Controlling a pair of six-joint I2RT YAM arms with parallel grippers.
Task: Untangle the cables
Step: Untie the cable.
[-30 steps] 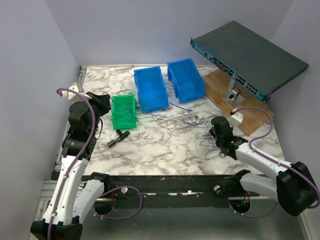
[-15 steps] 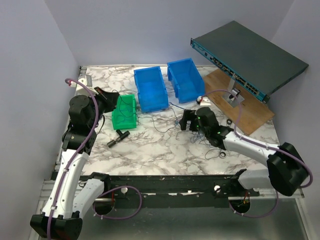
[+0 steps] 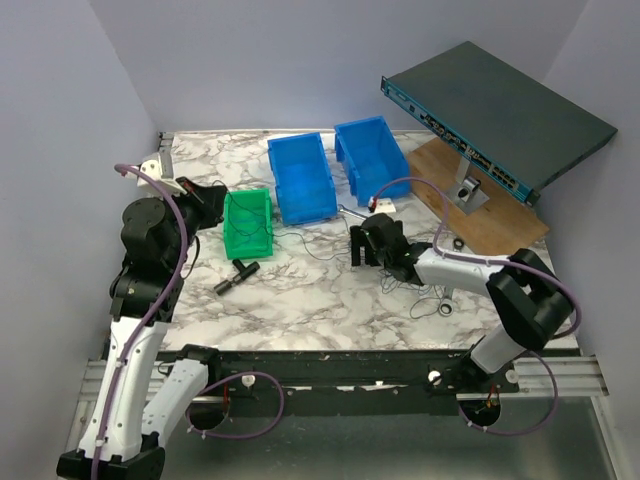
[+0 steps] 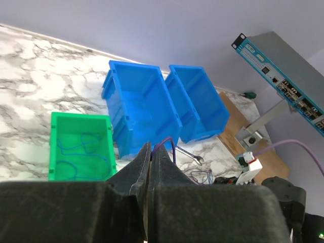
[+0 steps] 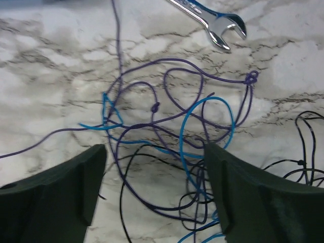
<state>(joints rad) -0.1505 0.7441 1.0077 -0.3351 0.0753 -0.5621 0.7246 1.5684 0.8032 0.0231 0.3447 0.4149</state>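
Observation:
The cables [image 5: 167,126] are thin purple, blue and black wires tangled in loops on the marble table. In the top view the tangle [image 3: 402,275] lies right of centre. My right gripper [image 5: 154,169] is open low over it, one finger [image 5: 55,190] on each side; it also shows in the top view [image 3: 362,245]. My left gripper [image 4: 151,149] is shut on a thin purple wire [image 4: 172,144] that loops out of its tips. In the top view the left gripper [image 3: 213,196] is by the green bin's left rim. A single wire [image 3: 310,245] runs from the tangle towards the bin.
A green bin [image 3: 247,222] holds a blue wire [image 4: 81,148]. Two blue bins [image 3: 302,178] [image 3: 371,160] stand behind. A silver wrench [image 5: 207,16] lies by the tangle. A black T-shaped tool [image 3: 236,274] is left of centre. A network switch [image 3: 495,110] sits over a wooden board [image 3: 500,225] at right.
My right gripper has swung left from the table's right side to the tangle near the wrench. My left gripper moved a little towards the green bin, then back left.

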